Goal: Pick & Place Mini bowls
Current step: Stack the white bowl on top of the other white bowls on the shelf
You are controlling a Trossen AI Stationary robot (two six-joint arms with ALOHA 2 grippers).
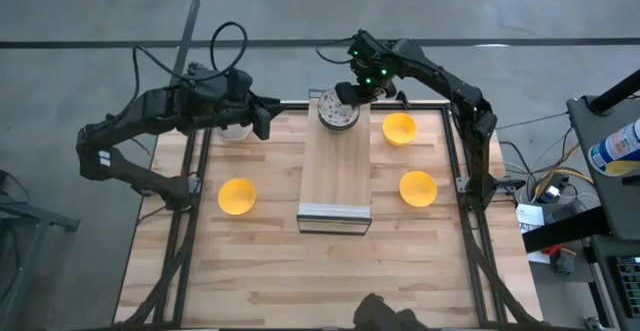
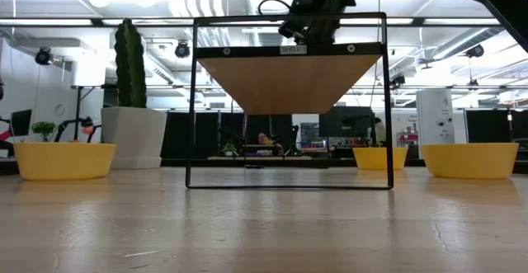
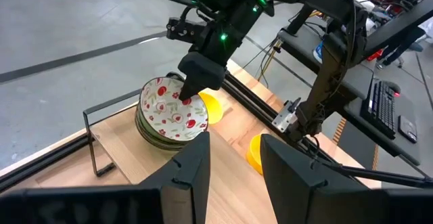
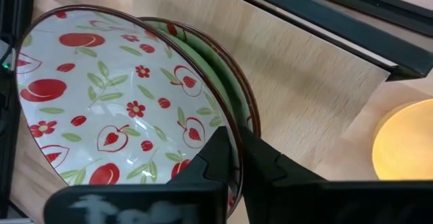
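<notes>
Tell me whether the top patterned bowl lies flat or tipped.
Tipped: the top patterned bowl leans up off the stack, its rim pinched by the right gripper.

The table (image 1: 300, 271) is pale wood with visible grain, faintly shiny. The shelf (image 1: 335, 171) is smooth light wood on a thin black metal frame. The patterned bowls (image 4: 115, 95) look glazed and glossy; the yellow bowls (image 1: 237, 196) are matt.

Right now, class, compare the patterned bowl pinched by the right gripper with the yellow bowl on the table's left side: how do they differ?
The patterned bowl is white with red and green motifs; the yellow bowl is plain. The patterned bowl tops a stack on the raised wooden shelf, its rim clamped by the right gripper; the yellow bowl sits alone on the table, untouched. Both are small and round.
</notes>
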